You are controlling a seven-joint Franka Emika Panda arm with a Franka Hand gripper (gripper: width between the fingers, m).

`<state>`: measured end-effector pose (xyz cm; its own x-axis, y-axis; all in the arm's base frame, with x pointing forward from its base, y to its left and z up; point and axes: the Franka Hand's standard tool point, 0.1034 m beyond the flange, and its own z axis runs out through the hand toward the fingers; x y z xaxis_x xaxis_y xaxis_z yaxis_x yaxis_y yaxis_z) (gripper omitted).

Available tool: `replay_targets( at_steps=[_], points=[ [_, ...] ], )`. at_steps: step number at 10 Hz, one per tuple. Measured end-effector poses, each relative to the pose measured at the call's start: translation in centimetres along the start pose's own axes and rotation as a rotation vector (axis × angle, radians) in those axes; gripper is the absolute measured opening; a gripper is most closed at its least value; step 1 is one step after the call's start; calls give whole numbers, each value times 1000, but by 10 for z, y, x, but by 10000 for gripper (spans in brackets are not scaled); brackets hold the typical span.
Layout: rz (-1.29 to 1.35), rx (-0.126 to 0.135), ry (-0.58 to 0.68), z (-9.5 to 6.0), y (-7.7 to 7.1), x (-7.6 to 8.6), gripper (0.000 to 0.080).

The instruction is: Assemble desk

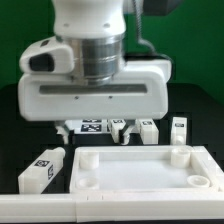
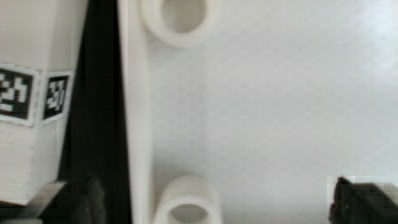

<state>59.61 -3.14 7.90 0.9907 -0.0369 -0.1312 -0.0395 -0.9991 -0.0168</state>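
Jaws spread wide and holding nothing, my gripper hangs over the white tabletop, one corner socket close below, a tagged leg just beside its edge, more legs lined up beyond; I reckon squaring up before closing matters most.

The tabletop is white, the legs white with black-and-white tags, the table black.

On the black table I see the tabletop, one leg at its nine o'clock, and three legs toward twelve o'clock.
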Motion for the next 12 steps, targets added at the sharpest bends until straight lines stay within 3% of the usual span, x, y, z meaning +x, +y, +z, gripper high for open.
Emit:
replay_targets(
  at_steps=[4,5,8,9,12],
  points=[
    [-7,-2,-6,1,-2,-4,649],
    [9,-1,-6,-1,-10,-5,649],
    [20,2,-118,-4,-83,-38,649],
    [-10,3,-127,-8,-98,-39,649],
    [3,9,-128,-6,-92,-38,649]
  ],
)
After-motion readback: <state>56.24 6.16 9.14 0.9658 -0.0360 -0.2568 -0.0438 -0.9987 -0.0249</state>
